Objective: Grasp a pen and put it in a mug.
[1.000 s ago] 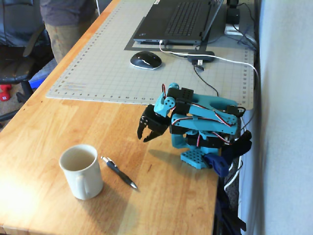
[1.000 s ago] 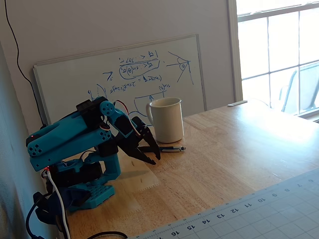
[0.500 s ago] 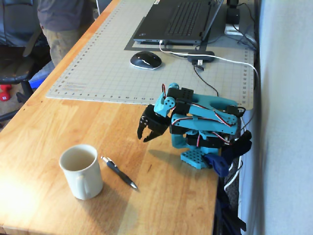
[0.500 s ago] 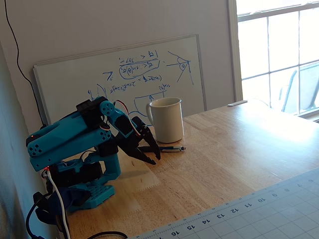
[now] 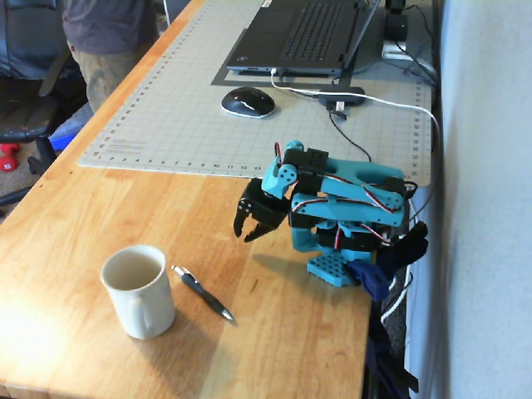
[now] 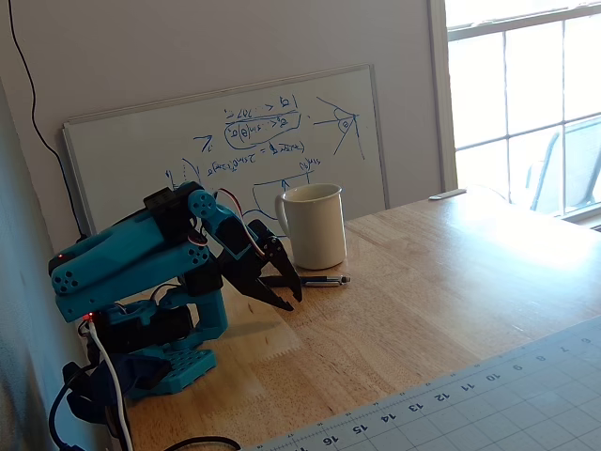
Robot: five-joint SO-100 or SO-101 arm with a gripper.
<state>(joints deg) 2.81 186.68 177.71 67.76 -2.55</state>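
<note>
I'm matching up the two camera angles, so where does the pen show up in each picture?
Fixed view from above the desk: the pen lies flat in the lower middle, just right of the mug.
Fixed view from beside the arm: the pen lies near the centre, in front of the mug, partly behind the gripper.
Shared landmark: the mug.

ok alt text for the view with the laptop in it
A folded blue robot arm's black pincer hangs open and empty above a wooden table. A dark pen lies beside a cream mug in front; a laptop and mouse sit behind.
</note>
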